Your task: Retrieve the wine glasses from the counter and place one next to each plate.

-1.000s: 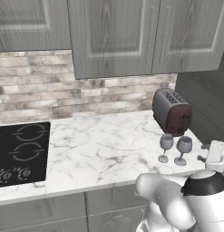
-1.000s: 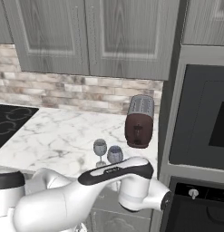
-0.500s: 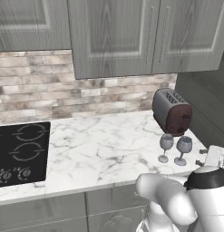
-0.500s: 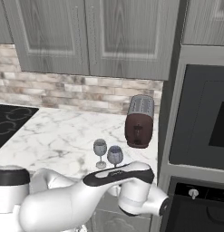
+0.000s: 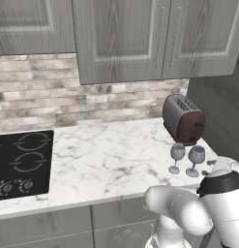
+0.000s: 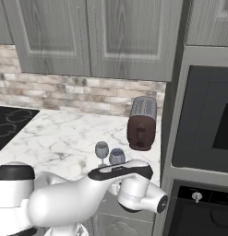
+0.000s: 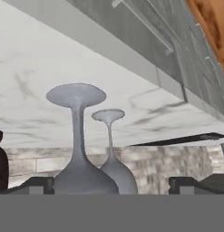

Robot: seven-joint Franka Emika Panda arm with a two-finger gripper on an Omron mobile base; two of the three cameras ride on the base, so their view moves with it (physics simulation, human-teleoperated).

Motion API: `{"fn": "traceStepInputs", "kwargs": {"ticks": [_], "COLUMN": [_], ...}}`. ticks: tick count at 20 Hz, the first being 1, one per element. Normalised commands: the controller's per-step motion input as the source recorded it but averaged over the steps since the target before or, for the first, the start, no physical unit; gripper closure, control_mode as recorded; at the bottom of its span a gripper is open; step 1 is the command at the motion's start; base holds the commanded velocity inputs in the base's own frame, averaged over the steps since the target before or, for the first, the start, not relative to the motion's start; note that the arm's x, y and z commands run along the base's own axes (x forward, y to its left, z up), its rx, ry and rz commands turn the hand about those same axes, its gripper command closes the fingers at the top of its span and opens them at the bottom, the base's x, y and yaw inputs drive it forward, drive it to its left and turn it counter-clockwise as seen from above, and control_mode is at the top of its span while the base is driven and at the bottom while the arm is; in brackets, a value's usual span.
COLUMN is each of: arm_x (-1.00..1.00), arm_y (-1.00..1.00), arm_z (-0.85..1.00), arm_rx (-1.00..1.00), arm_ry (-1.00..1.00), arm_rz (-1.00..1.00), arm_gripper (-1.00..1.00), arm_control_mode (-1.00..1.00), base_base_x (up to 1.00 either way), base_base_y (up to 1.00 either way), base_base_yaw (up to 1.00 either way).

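- The two glasses stand upright on the counter, near its front edge and just in front of the toaster
- In the left base view the left glass and the right glass stand just beside each other, bowls close but apart
- In the right base view the arm's hand covers the right glass's stem and foot, and the bowl of the right glass shows lower than the other
- The counter is white marble with grey veins, over grey cabinets; a black cooktop is set into its left end, well apart from the glasses
- Behind runs a brick backsplash with grey wall cabinets above; in the right base view a dark wall oven stands right of the toaster
- The hand view is rolled over, so the glasses appear foot-up, the nearer one large and left of centre, the other just behind it
- The gripper stands wide, its tips flanking both bowls; it holds nothing, and whether a tip touches glass cannot be told
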Motion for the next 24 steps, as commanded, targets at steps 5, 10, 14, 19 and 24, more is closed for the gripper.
{"fn": "traceStepInputs", "kwargs": {"ticks": [5,10,14,19,24], "arm_x": [0.24,0.03,0.1,0.03,0.05], "arm_y": [0.04,0.03,0.0,0.1,0.14], "arm_z": [-0.09,-0.11,-0.04,-0.07,-0.11], "arm_rx": [0.0,0.0,0.0,0.0,0.0], "arm_ry": [0.08,0.06,0.02,0.0,0.0], "arm_rz": [0.0,-0.01,-0.02,-0.02,-0.02], "arm_gripper": [-1.0,-1.0,-1.0,-1.0,-1.0], "arm_control_mode": [-1.0,-1.0,-1.0,-1.0,-1.0], "base_base_x": [0.0,0.0,0.0,0.0,0.0], "base_base_y": [0.0,0.0,0.0,0.0,0.0], "base_base_yaw": [0.0,0.0,0.0,0.0,0.0]}}
